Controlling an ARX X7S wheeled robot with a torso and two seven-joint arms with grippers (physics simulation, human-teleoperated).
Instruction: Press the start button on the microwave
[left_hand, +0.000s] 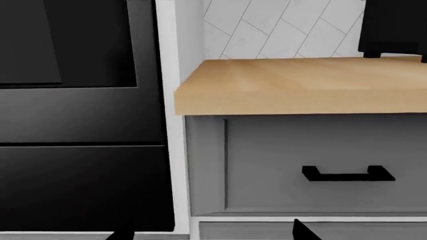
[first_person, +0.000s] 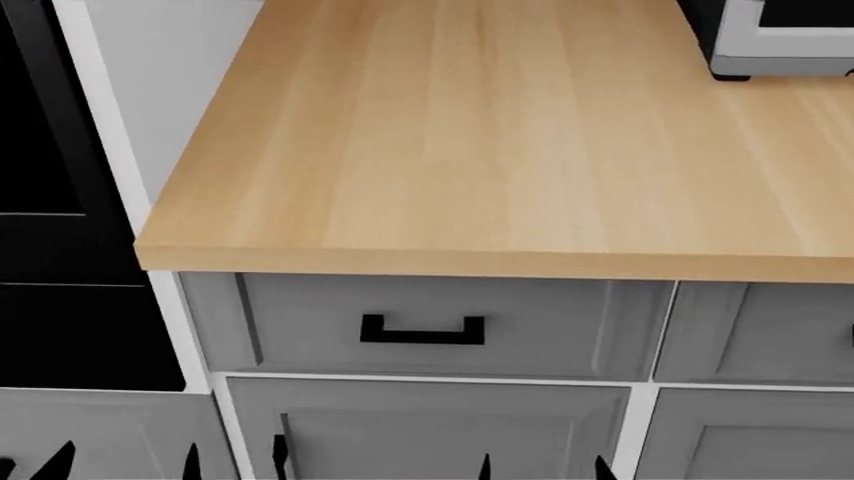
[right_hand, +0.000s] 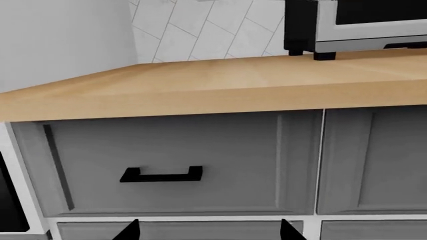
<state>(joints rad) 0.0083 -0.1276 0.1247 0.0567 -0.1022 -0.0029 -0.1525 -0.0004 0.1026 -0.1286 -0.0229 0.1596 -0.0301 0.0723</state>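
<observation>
Hanging low in front of the cabinet, both arms show only the dark tips of their fingers at the lower edge of the views. The right end effector (right_hand: 210, 231) has its two tips well apart, so it stands wide and holds nothing. The left end effector (left_hand: 213, 234) shows the same, two black tips far from each other with nothing between them.

Just ahead of them is a grey drawer front (right_hand: 167, 165) with a flat panel shape and a black bar handle (right_hand: 161, 175). Above it lies the worktop (first_person: 467, 150), pale wood with a fine grain and a straight square edge. To the robot's left stands a large black oven (left_hand: 73, 115), smooth and glossy, and white tiles (right_hand: 200, 30) in a slanted pattern cover the wall behind.

The microwave (first_person: 781, 40) sits at the far right of the worktop, well apart from both end effectors; only its lower corner shows (silver-grey shell, a black window edge, one small black foot). Its button is not visible in any view. I judge the box to be rigid and rather heavy, so it should not slide much under a light push. It needs no grasp: one fingertip pressing straight on the button should do, gently, because the panel may be smooth and the tip could slip off
</observation>
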